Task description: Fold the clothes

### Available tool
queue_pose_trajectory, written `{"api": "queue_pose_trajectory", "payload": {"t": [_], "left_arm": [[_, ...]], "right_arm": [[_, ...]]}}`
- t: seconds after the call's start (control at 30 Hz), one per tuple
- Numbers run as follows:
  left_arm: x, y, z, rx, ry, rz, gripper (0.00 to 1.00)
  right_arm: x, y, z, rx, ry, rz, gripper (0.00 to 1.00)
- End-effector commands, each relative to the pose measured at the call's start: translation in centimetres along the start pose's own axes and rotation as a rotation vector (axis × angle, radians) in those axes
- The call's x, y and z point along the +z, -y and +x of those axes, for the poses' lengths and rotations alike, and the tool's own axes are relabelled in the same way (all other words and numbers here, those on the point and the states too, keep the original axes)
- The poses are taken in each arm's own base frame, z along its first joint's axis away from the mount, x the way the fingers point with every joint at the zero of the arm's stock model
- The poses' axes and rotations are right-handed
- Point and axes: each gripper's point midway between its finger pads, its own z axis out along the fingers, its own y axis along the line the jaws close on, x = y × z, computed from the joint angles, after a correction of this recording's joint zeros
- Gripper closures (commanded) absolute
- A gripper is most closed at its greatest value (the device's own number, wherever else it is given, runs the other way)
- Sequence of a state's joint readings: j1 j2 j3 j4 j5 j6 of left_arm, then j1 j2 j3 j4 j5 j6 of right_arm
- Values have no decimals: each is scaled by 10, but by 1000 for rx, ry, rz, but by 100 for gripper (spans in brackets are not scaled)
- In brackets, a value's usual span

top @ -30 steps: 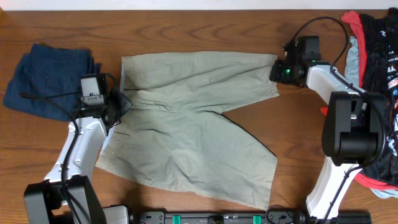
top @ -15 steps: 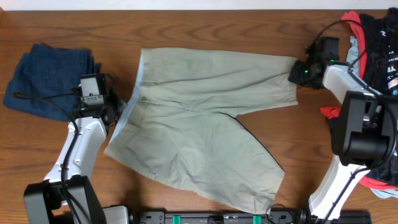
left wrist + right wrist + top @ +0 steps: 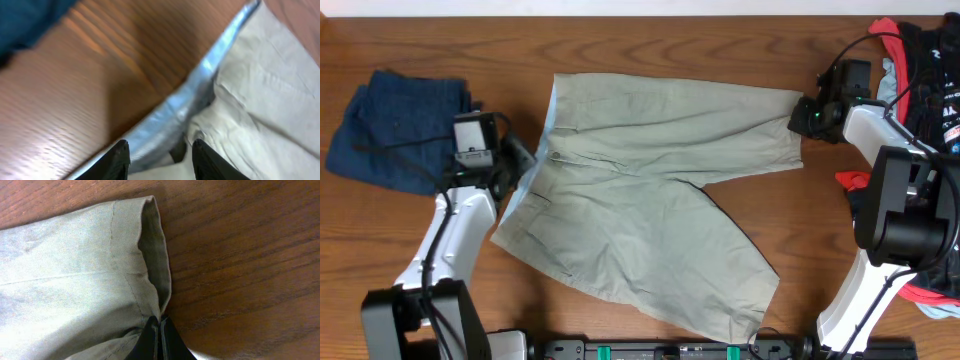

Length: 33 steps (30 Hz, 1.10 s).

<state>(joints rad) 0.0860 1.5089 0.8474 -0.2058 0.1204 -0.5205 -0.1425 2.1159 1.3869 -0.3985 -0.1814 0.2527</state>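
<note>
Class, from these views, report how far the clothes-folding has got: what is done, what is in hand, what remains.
Done: the khaki shorts lie spread flat on the table; a denim garment sits aside at left. In hand: the right jaws are shut on a leg hem, the left jaws stand open at the waistband. Left: the shorts show no fold yet, and a heap of clothes waits at right.

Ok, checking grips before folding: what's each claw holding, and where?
Right claw pinches the khaki shorts at a leg hem; left claw open, holding nothing.
</note>
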Motion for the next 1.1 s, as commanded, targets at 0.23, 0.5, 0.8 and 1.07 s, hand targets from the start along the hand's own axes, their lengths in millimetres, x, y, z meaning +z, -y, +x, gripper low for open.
{"api": "queue_pose_trajectory", "payload": {"t": [0.23, 0.5, 0.8, 1.07], "left_arm": [[46, 20, 61, 103, -203, 36, 57], [49, 18, 57, 146, -182, 32, 94], [36, -18, 12, 42, -36, -93, 94], [36, -27, 5, -83, -21, -109, 94]], "right_arm": [[5, 3, 7, -7, -20, 16, 99], [5, 3, 7, -6, -21, 16, 99], [5, 15, 10, 0, -28, 75, 99], [4, 17, 6, 9, -18, 55, 99]]}}
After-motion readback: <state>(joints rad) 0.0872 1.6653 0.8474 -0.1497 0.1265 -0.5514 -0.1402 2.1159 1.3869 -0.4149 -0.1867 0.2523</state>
